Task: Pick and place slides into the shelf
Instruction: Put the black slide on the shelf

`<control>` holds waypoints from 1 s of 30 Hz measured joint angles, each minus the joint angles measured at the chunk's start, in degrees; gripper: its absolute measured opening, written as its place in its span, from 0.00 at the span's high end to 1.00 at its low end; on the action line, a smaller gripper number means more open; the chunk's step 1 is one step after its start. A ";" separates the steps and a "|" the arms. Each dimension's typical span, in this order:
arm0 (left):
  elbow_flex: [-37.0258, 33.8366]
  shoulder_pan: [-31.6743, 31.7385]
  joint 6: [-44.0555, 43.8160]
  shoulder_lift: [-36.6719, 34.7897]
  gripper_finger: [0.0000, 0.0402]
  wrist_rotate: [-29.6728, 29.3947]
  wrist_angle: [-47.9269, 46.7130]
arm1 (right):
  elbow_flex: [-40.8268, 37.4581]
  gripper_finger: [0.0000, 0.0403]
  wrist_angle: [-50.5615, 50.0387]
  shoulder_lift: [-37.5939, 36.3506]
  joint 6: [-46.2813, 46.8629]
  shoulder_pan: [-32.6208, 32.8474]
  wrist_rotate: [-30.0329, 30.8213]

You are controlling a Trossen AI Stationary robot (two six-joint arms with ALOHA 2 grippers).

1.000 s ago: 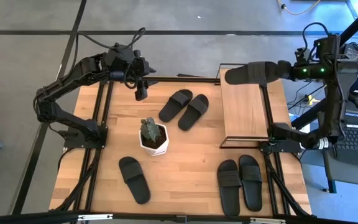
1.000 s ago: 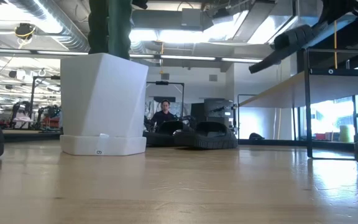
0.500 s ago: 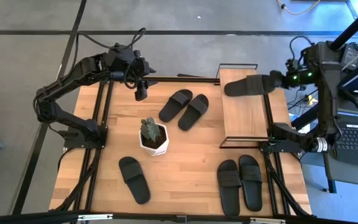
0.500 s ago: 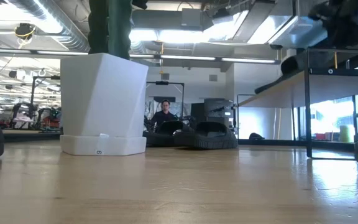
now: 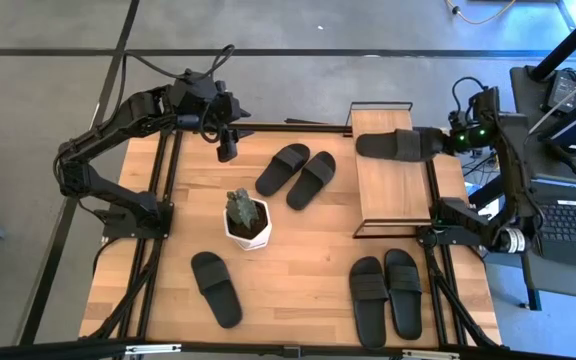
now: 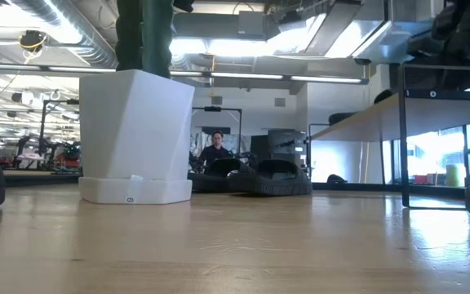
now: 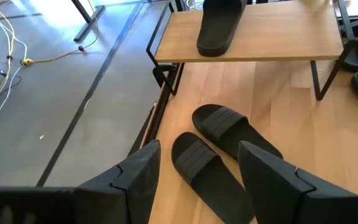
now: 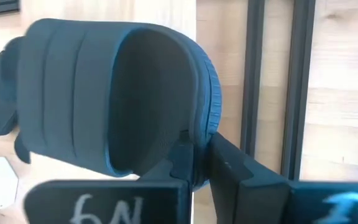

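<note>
My right gripper (image 5: pixel 446 140) is shut on one black slide (image 5: pixel 398 145), which lies crosswise low over the far end of the shelf's wooden top (image 5: pixel 388 192). The left wrist view shows this slide (image 7: pixel 219 28) strap up at the board (image 7: pixel 278 37). My left gripper (image 5: pixel 227 150) hangs open above the table's far left, touching nothing. Below and ahead of it, two slides (image 5: pixel 283 168) (image 5: pixel 311 178) lie soles down on the table. One slide (image 5: pixel 216 288) lies near the front left, and a pair (image 5: pixel 368 298) (image 5: pixel 403 290) lies at the front right. My right gripper pinches the slide's sole at one end (image 8: pixel 201 146) between its two fingers, one finger (image 8: pixel 182 158) on the footbed side and the other (image 8: pixel 229 165) on the underside. The fingers come from the table's right side, slanting down. Whether the slide's free end (image 7: pixel 211 46) rests on the shelf top, I cannot tell.
A white pot with a small cactus (image 5: pixel 247 222) stands mid-table and fills the left of the low view (image 6: pixel 137 135). The shelf's black frame legs (image 6: pixel 404 147) stand at the table's right. Bare board lies between pot, shelf and the front slides.
My right gripper has come down with the slide from above the shelf's far end and has tipped to point more steeply down. The slide has sunk from well above the shelf top to the height of the board, staying crosswise. The left arm has kept still.
</note>
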 joint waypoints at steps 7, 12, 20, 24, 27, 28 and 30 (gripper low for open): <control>0.00 0.00 -1.42 0.00 0.48 0.00 -0.26 | -5.47 0.92 0.86 0.04 -4.21 -5.24 -0.48; 0.00 0.00 -1.47 0.00 0.48 0.00 -0.35 | -7.91 0.92 3.03 0.02 -5.33 -6.48 -0.59; 0.00 -0.01 -1.47 0.00 0.48 -0.01 -0.35 | -8.31 0.91 4.67 0.04 -5.86 -6.52 -4.87; 0.00 0.00 -1.47 0.00 0.48 -0.02 -0.33 | -8.31 0.91 5.53 0.04 -6.00 -6.48 -5.10; 0.00 0.00 -1.49 0.00 0.48 -0.02 -0.33 | -8.31 0.88 5.94 0.04 -5.93 -6.48 -5.19; 0.00 0.00 -1.47 0.00 0.48 -0.02 -0.33 | -8.31 0.87 6.00 0.04 -5.69 -6.48 -5.17; 0.00 -0.01 -1.47 0.00 0.48 -0.02 -0.33 | -8.31 0.84 6.02 0.04 -5.89 -6.48 -5.03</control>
